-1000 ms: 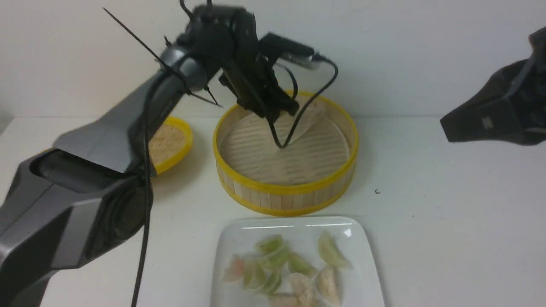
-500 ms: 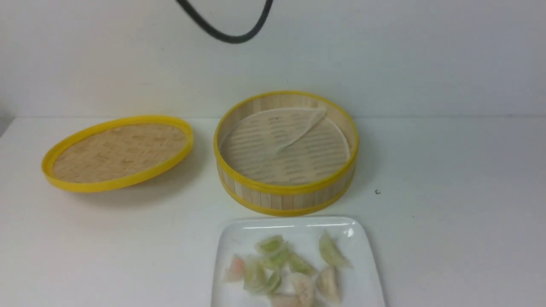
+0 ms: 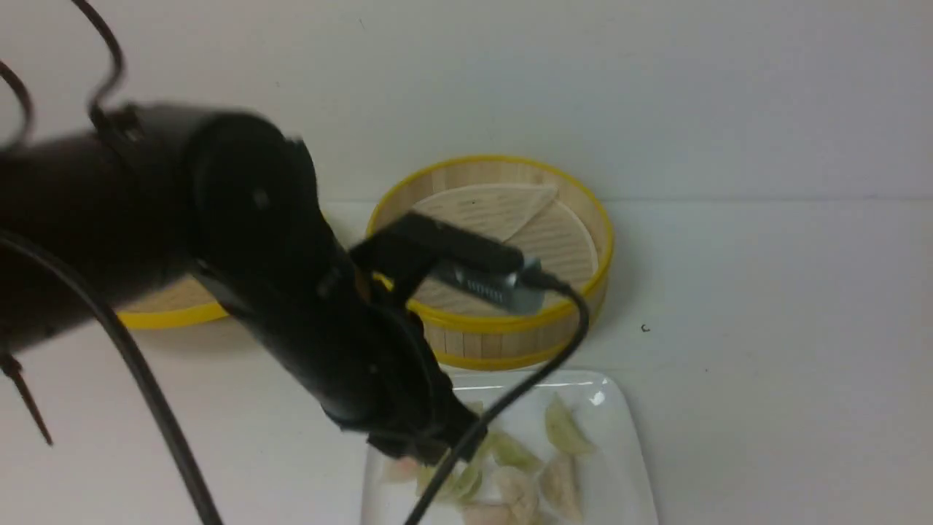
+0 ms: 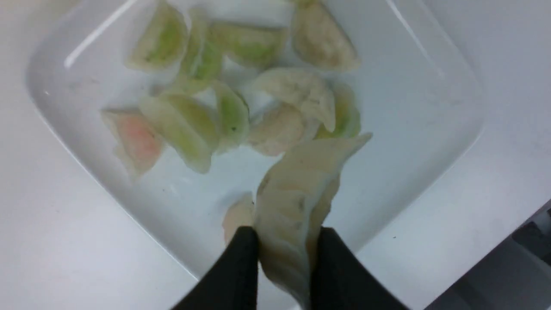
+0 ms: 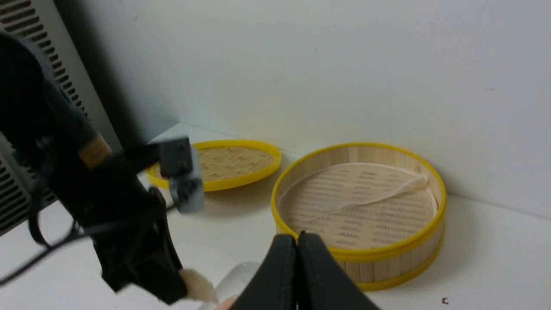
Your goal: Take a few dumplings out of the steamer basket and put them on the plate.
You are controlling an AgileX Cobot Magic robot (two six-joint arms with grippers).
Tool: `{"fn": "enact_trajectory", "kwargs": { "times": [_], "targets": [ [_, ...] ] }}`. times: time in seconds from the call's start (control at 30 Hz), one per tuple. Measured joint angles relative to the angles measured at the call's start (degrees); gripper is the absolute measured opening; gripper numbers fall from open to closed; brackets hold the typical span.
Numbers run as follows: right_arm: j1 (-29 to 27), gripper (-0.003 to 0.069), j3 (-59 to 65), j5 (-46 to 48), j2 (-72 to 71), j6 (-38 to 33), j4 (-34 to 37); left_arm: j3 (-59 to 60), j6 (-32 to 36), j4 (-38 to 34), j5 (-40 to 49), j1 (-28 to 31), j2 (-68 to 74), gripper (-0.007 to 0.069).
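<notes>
The left arm point(image 3: 277, 292) blocks the plate's point(image 3: 621, 467) left half; its right strip and the table point(image 3: 765, 328) beyond lie open.

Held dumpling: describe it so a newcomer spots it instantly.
Find the white plate nearest the robot. The left gripper hangs over it, shut on one cream dumpling. It alone sits between black fingers; the other dumplings lie on the plate.

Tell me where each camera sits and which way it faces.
Front: between the arms, facing forward at the steamer basket and plate; left arm crosses it.
Left wrist: above the plate, looking down; left gripper pinching a dumpling.
Right wrist: facing the steamer basket and lid; shut right gripper shows.
Shared: front and right wrist both show steamer basket and left arm.
</notes>
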Motion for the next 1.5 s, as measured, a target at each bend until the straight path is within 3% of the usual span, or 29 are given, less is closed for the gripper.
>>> {"fn": "enact_trajectory", "kwargs": {
  "times": [0.13,0.3,0.43,0.53,0.57,0.6,0.7,0.8,1.0,1.13,1.5],
  "targets": [
    [0.00,-0.0015,0.00,0.00,0.00,-3.61,0.32,2.70,0.01,0.00,-3.83,-1.50,3.77,0.0153],
    [0.00,-0.0015,0.00,0.06,0.00,-9.91,4.69,3.04,-0.15,-0.19,-5.18,-2.35,8.91,0.0369],
    [0.00,-0.0015,0.11,1.03,-0.45,-10.30,5.33,1.59,-0.27,-0.19,-4.00,-2.35,8.80,0.0459],
    [0.00,-0.0015,0.23,1.58,-1.75,-8.92,3.83,-0.51,-0.66,-0.07,-1.70,-2.35,6.81,0.0431],
    [0.00,-0.0015,0.30,1.74,-3.38,-7.09,2.20,-1.52,-0.97,-0.07,-0.66,-2.35,3.81,0.0364],
    [0.00,-0.0015,0.37,1.74,-3.63,-6.83,1.70,-1.67,-1.06,-0.07,-0.55,-2.35,2.83,0.0353],
    [0.00,-0.0015,1.97,1.48,-9.66,-0.80,-3.95,-2.00,-1.74,-0.01,0.02,-2.35,-8.40,0.0114],
    [0.00,-0.0015,4.84,0.49,-14.76,4.52,-8.72,-2.00,-1.98,-0.01,-0.28,-2.35,-18.72,0.0018],
    [0.00,-0.0015,11.75,-2.30,-24.98,12.33,-16.54,4.64,-2.15,0.86,-6.05,-2.35,-41.23,-0.0006],
    [0.00,-0.0015,14.41,-3.40,-28.06,13.78,-18.24,18.51,-3.01,1.29,-14.94,-2.35,-60.64,-0.0006],
    [0.00,-0.0015,14.60,-3.40,-28.24,14.12,-18.52,34.25,-4.57,3.81,-23.56,-2.35,-76.52,-0.0006]
  ]
}}
